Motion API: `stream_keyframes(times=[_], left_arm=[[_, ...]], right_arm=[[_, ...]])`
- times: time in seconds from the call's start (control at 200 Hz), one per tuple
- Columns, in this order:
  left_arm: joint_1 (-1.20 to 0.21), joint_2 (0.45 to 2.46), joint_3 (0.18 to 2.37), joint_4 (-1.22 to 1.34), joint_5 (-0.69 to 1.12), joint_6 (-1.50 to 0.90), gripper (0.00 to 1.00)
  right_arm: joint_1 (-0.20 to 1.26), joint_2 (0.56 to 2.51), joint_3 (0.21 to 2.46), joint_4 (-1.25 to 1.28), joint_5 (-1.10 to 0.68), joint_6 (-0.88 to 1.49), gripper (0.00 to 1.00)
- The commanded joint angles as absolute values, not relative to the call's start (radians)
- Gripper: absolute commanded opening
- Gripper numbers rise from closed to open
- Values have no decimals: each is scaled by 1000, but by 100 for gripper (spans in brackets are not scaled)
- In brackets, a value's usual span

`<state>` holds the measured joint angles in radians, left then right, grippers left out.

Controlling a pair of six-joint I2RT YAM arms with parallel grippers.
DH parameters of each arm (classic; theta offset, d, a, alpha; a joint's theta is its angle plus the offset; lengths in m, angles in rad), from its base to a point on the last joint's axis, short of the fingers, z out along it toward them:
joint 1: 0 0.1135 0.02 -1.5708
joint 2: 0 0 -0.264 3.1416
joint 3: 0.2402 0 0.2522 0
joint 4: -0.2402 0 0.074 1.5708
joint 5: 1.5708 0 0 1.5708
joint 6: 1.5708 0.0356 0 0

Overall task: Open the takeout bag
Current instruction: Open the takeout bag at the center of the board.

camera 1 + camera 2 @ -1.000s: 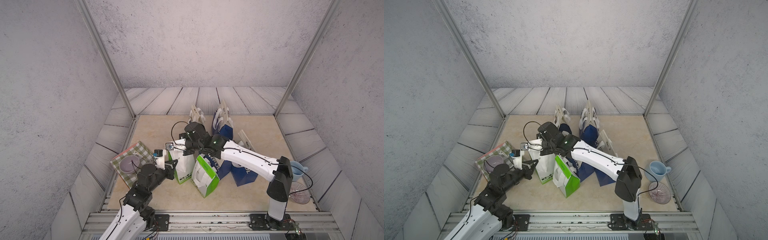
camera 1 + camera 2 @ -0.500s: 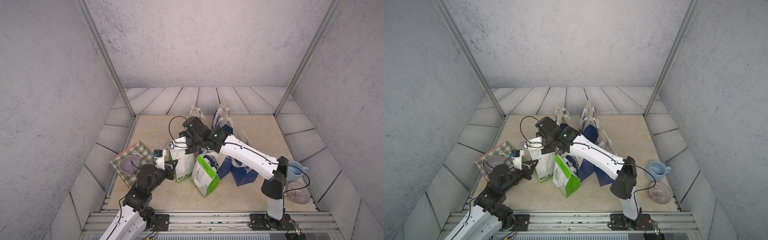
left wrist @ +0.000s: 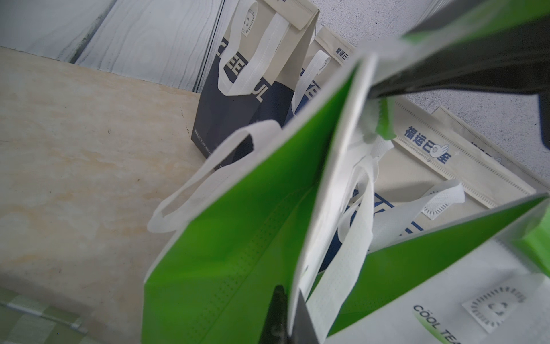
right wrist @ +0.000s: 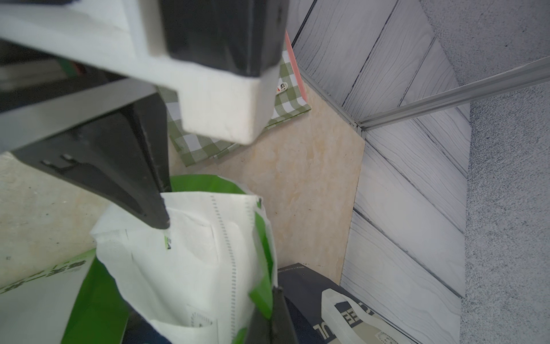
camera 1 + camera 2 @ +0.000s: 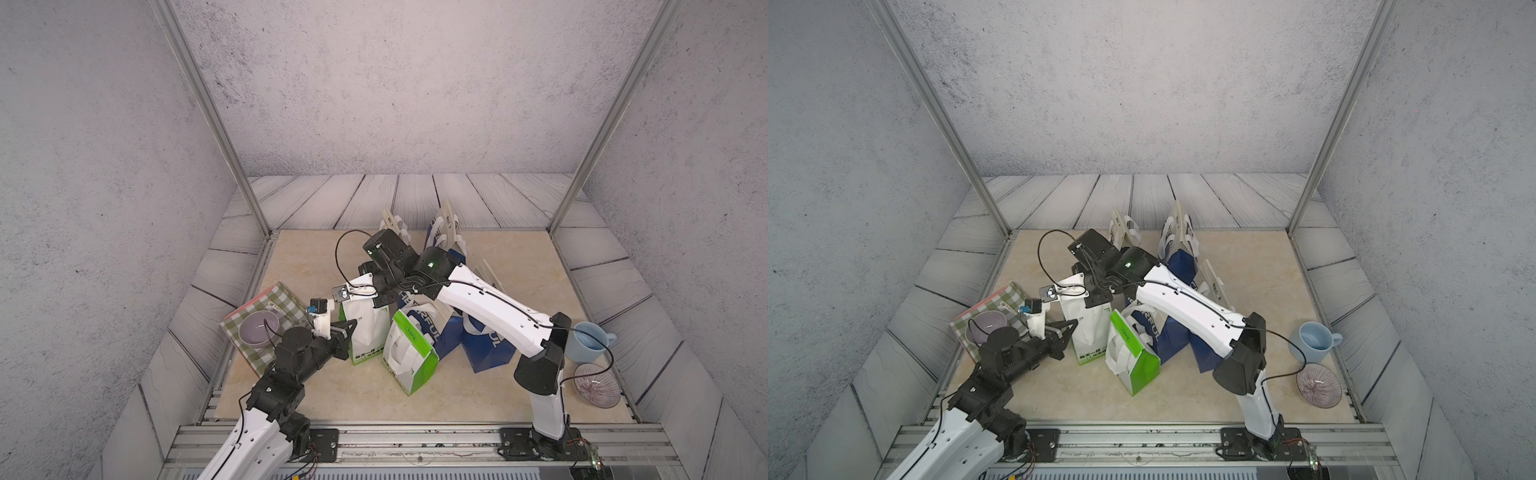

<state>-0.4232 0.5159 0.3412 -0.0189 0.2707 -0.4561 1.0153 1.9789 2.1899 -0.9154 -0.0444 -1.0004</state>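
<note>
Near the table's (image 5: 291, 257) front left, the left gripper (image 5: 352, 324) is pinched onto the wall of the bag (image 5: 368, 332) that faces its arm. The right gripper (image 5: 383, 300) reaches over from behind and is clamped on the top rim. The bag stands upright between a checked mat (image 5: 286, 305) and a second green bag (image 5: 409, 357), which is just beside it, with blue bags (image 5: 486, 345) behind. Likely faults: the thin fabric may slide out of either pinch. A pinch that has caught both walls would keep the mouth closed. An upward pull may lift or tip the light bag into its neighbour rather than spread it. Compared with a second ago, the right wrist has risen and drawn back, while the left arm and bag hold position.
</note>
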Motion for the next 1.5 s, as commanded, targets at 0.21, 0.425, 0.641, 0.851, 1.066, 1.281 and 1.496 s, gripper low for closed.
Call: stream_keyframes(times=[0.21,0.425,0.641,0.851,1.066,1.281,1.496], left_arm=[[-426,524,375,-38,272,-440,0],[-426,540,376,-36,275,-435,0],[-426,549,374,-32,275,-435,0],[-426,537,374,-32,270,-439,0],[-426,521,367,-20,264,-449,0],[-426,517,367,-18,265,-450,0],[-426,512,364,-20,263,-452,0]], right_arm=[[1002,1971,2296,-916,11,-1023,0],[991,1983,2331,-977,-25,-1015,0],[987,1995,2329,-1049,-85,-1031,0],[987,1995,2254,-972,-55,-959,0],[987,1963,2123,-845,-1,-893,4],[987,1929,2044,-773,-2,-868,13],[987,1913,2010,-764,-2,-855,15]])
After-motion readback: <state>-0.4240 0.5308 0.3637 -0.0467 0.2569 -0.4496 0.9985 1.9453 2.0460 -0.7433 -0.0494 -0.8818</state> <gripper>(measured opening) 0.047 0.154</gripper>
